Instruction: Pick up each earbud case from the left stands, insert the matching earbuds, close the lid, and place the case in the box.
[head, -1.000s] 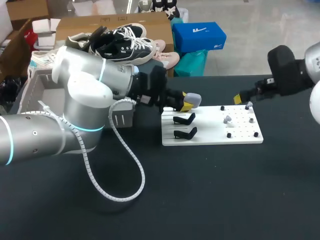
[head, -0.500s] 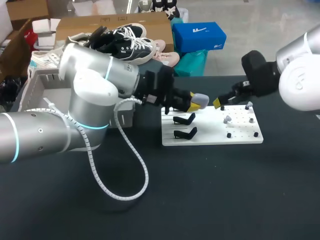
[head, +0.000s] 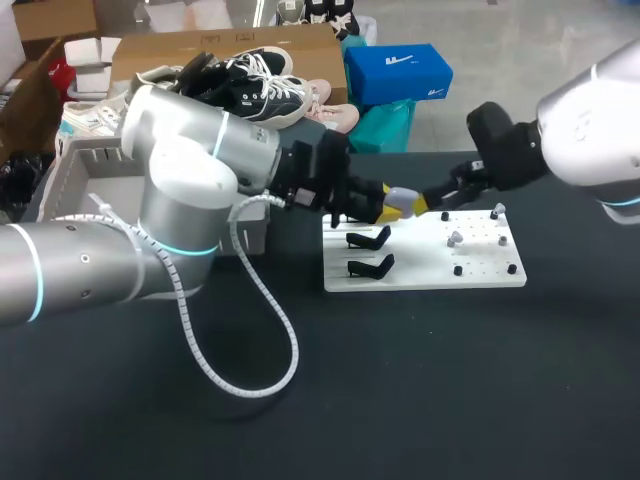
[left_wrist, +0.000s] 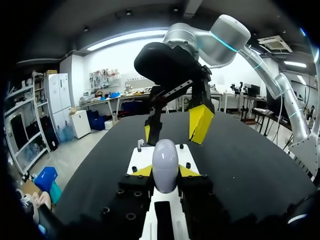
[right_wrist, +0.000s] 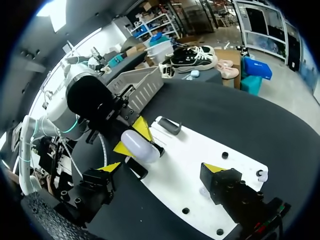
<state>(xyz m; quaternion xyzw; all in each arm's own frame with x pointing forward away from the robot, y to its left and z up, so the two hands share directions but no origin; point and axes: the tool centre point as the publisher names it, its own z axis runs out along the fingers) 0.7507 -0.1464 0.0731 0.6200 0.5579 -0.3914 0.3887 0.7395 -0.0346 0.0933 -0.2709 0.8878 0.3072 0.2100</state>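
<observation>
Case held up in the air, ready for the second arm.
The left claw (left_wrist: 165, 171) grips the pale earbud case (left_wrist: 165, 157) from both sides, above the white board (head: 480, 270) and near the black stands (head: 368, 240). The right claw (left_wrist: 175, 127) hovers just ahead of the case, fingers apart and empty. I judge the lid must be opened next; after this come the earbuds (head: 455, 238) on the board.

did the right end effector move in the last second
Yes. In the head view the right end effector went from the white board's right end leftward, up to the earbud case in the left end effector.
</observation>
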